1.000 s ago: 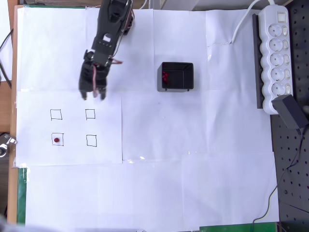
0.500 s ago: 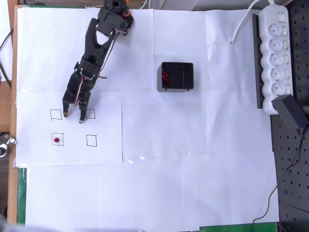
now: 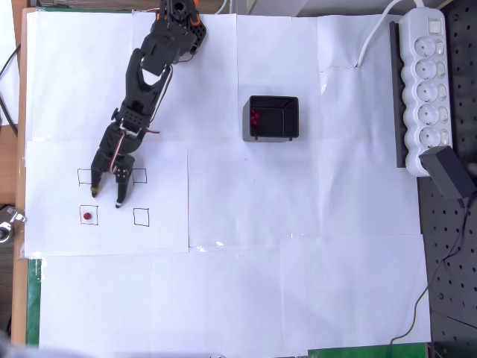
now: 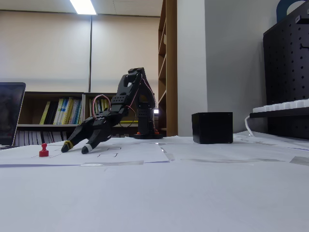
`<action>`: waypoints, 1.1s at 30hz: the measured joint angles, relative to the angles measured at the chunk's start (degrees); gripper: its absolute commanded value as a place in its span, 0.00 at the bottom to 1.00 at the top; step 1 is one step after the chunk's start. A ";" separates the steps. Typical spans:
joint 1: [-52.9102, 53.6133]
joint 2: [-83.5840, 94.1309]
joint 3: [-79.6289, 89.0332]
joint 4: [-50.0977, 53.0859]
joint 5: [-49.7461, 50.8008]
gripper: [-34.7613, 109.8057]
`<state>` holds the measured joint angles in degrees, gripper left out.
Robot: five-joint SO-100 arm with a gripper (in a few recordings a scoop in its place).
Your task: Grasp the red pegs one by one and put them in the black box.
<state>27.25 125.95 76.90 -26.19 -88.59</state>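
- Claw (image 3: 106, 199) hangs low over the paper with its two fingers spread apart and nothing between them; in the fixed view the claw (image 4: 75, 147) tilts downward, its tips just above the sheet.
- One red peg (image 3: 88, 216) stands just beyond the claw's tips, slightly to the left of them in the overhead view, inside a drawn square; it is near the claw but not touching it. In the fixed view this red peg (image 4: 44, 151) stands upright on the paper, left of the fingertips.
- Black arm (image 3: 145, 82) reaches from its base at the top of the overhead view down to the claw.
- Drawn squares (image 3: 141, 216) lie around the claw: one on each side of the fingers, one to the right of the tips, and the one holding the peg.
- Black box (image 3: 273, 118) sits well apart from the claw, up and to the right in the overhead view, with several red pegs (image 3: 256, 118) against its left inner wall. In the fixed view the black box (image 4: 212, 127) stands far right of the claw.
- Table (image 3: 298, 283) is covered with white paper sheets.
- Power strip (image 3: 425, 82) lies at the far right edge, furthest from the claw.
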 measured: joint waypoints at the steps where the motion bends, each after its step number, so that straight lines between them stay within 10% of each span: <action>1: 0.09 0.70 1.32 0.09 0.00 0.40; 33: 1.14 13.71 19.86 1.14 0.44 0.38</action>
<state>28.39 139.66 96.77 -25.05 -88.15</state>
